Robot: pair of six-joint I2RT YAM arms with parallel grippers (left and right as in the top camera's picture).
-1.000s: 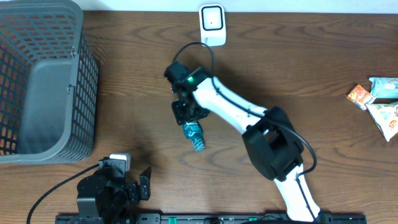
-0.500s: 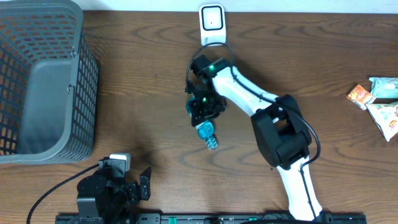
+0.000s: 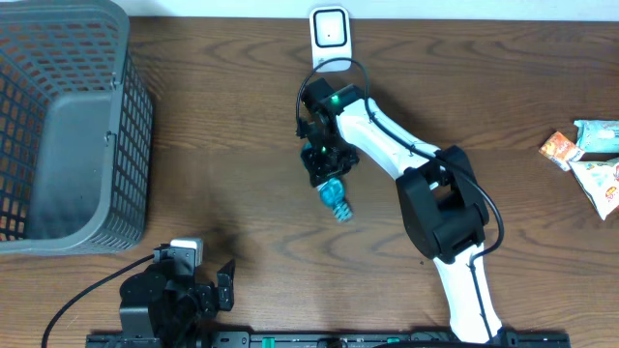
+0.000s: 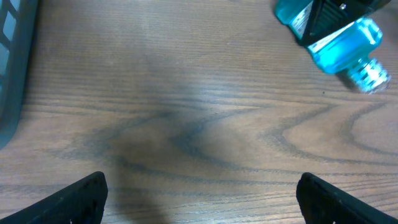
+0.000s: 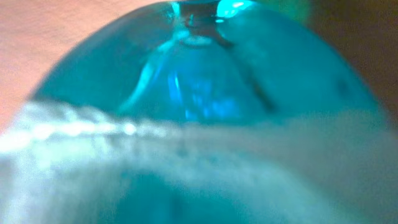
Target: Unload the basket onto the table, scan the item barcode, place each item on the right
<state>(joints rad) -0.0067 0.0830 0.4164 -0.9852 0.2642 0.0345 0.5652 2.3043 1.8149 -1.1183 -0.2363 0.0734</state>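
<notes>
Two arms, one bottle held below the scanner

One dark brown wooden table with a strong grain fills most of the overhead view; only a pale strip beyond its far edge shows. The white scanner stands at the far edge. A grey mesh basket sits well left of the scanner, and a few snack packets lie well to its right.

The right gripper is clamped on the blue bottle a little below the scanner, with the cap end pointing away from it. The right wrist view is only a blue blur. The left gripper rests well below and left of the scanner, fingers spread wide and empty.

A second ago the bottle hung lower and further left of the scanner; it now sits nearer, almost straight beneath. The left arm has not moved.
</notes>
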